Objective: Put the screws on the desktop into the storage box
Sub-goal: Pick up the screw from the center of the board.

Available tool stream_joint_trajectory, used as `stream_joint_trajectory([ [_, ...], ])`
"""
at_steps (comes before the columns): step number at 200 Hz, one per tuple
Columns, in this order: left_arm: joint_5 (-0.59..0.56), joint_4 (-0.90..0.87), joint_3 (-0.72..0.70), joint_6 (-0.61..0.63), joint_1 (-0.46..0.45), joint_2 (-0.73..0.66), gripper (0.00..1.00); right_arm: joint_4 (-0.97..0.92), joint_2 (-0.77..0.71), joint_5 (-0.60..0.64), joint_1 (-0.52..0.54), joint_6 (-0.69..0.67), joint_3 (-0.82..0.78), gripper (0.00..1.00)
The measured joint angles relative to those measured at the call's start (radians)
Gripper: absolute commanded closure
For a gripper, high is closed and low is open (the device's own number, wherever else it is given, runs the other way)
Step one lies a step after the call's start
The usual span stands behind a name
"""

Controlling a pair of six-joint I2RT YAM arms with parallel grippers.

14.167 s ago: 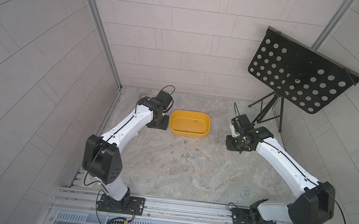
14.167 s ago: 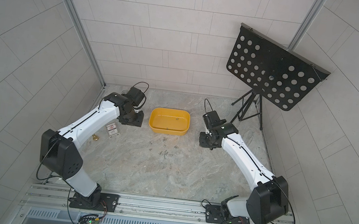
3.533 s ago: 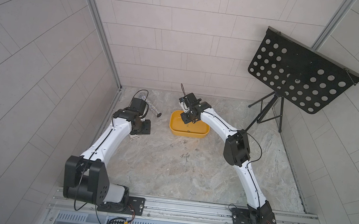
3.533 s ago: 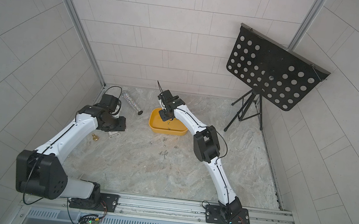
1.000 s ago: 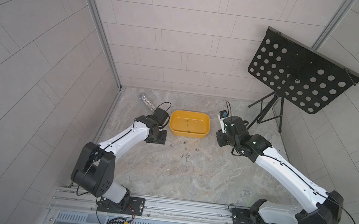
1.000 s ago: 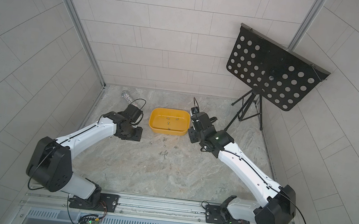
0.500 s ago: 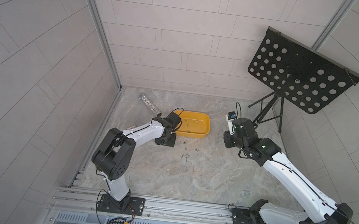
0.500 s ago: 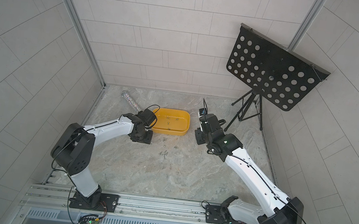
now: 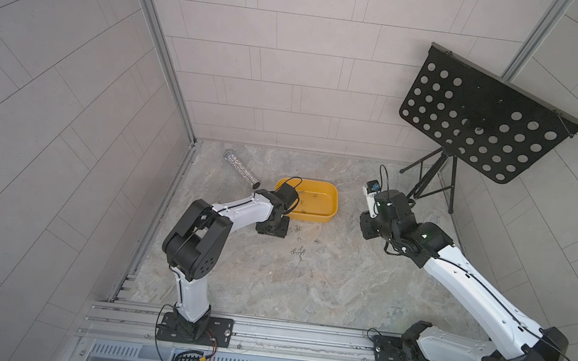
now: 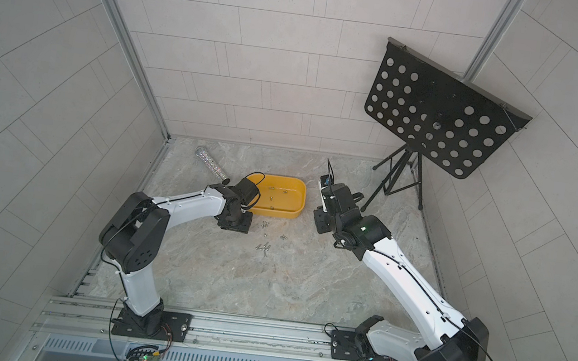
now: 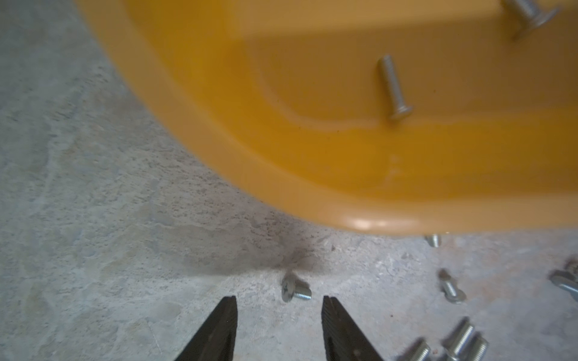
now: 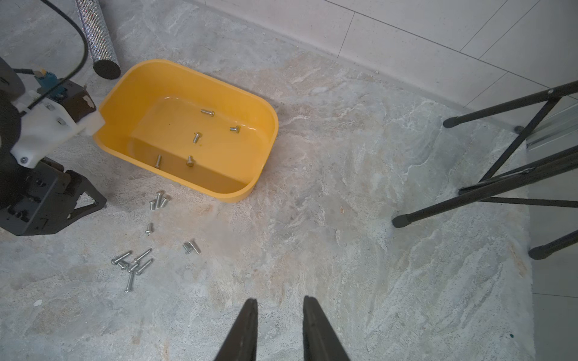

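The yellow storage box (image 9: 313,217) (image 10: 279,213) sits at the back middle of the marbled desktop (image 9: 303,292), with several screws (image 12: 196,137) lying in it. More screws (image 9: 297,252) (image 10: 263,247) (image 12: 133,265) lie loose on the desktop in front of it. My left gripper (image 9: 272,230) (image 11: 279,301) is low at the box's front-left corner (image 11: 312,200). It is open, with one short screw (image 11: 295,290) just ahead of its tips. My right gripper (image 9: 367,228) (image 12: 280,304) hangs to the right of the box (image 12: 194,87), narrowly open and empty over bare desktop.
A glittery silver tube (image 9: 242,170) (image 12: 97,40) lies behind and left of the box. A black perforated music stand (image 9: 481,130) rises at the back right, its tripod legs (image 12: 500,184) on the floor near my right arm. Tiled walls close three sides.
My left gripper has slid right along the box's front to its corner by the loose screws, and its jaws have narrowed a little. My right gripper has drifted slightly right, away from the box.
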Motion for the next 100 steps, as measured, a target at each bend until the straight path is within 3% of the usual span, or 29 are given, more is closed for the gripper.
stream_joint_trajectory([
  [100, 0.016, 0.009, 0.0, 0.002, -0.001, 0.035, 0.54, 0.0, 0.0, -0.002, -0.002, 0.0, 0.0, 0.7],
])
